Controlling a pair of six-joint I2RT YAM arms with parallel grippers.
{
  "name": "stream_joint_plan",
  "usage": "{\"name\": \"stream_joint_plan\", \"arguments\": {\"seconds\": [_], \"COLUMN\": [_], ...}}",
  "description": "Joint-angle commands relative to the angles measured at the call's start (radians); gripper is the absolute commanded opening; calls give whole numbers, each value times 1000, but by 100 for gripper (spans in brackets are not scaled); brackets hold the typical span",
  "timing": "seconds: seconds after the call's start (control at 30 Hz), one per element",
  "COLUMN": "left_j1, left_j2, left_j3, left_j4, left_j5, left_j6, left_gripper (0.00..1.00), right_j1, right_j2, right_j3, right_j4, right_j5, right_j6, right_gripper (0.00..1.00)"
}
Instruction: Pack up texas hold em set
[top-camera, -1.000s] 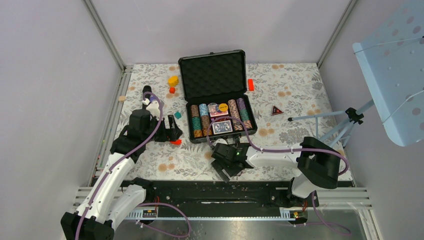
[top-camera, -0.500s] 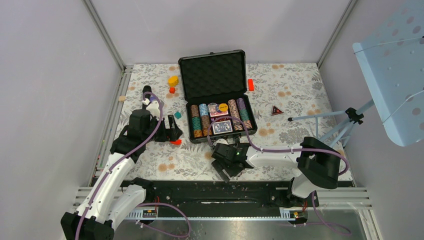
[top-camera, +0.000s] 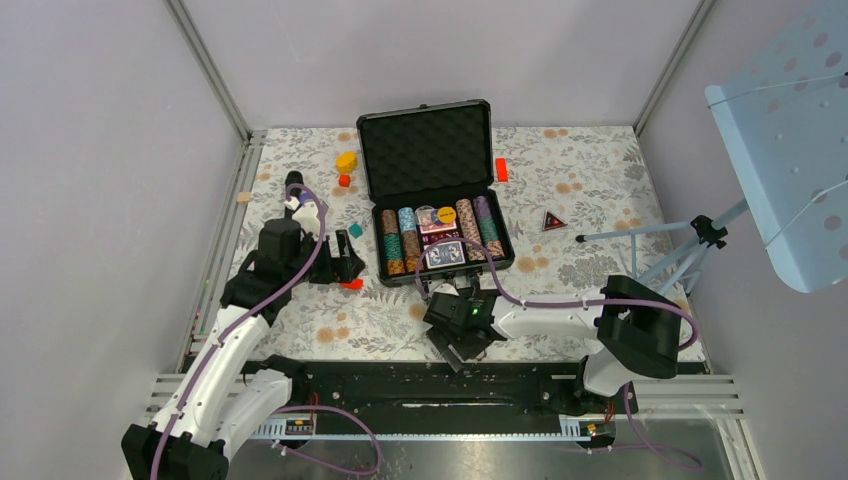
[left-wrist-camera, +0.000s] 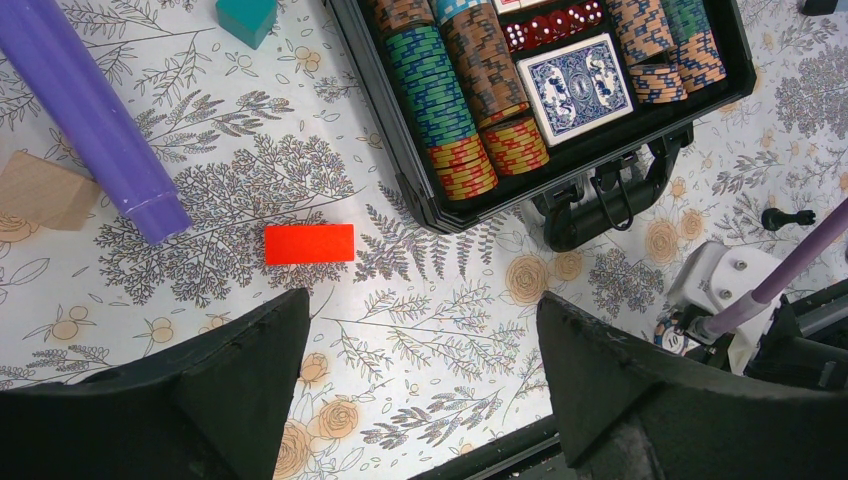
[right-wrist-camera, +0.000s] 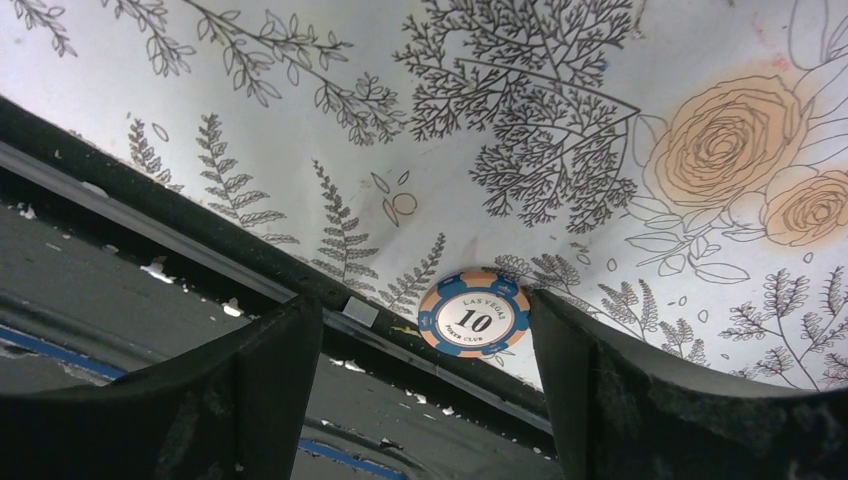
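Floral table covering (top-camera: 600, 180) ran to its near edge beneath the right gripper (right-wrist-camera: 420, 305), whose fingers stood apart and empty on either side of a stray orange-and-blue "10" poker chip (right-wrist-camera: 474, 313). They were presumably lined up to pinch it, since it belonged with the chip rows (left-wrist-camera: 440, 100) and card deck (left-wrist-camera: 578, 88) in the open black case (top-camera: 428, 150) just beyond that gripper. The chip sat close to one finger, perhaps touching it, while the left gripper (left-wrist-camera: 422, 303) hung spread and empty beside the case, a red block (left-wrist-camera: 309, 243) just ahead of its fingers, likely waiting out of the way.
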Motion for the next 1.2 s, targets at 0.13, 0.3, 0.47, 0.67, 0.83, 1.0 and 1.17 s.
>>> {"name": "stream_joint_plan", "arguments": {"seconds": [0.13,0.3,0.47,0.67,0.83,1.0,1.17], "left_j1": [1,1,2,2,1,1,1], "left_j2": [3,4,4,3,3,4,4], "left_j3": [3,2,2,1,1,1,2], "left_j4": [45,44,44,44,44,45,45], "left_j5": [11,11,15,14,14,15,17], "left_j6": [12,12,12,12,12,12,12], "left_gripper": [83,83,83,83,83,83,83], "right_j1": [20,20,19,31,51,65,68], "right_j2": [-45,-61,-77,-70,-41,11,37], "right_j3": [16,27,52,60,67,82,88], "right_j4": [-37,-63,-110,-164,-162,-162,-171], "right_j5": [-5,58,98,80,81,100,116], "right_j6": [35,37,-32,-134,-150,-161,-173], "right_gripper": [82,84,86,86,84,83,82]}}
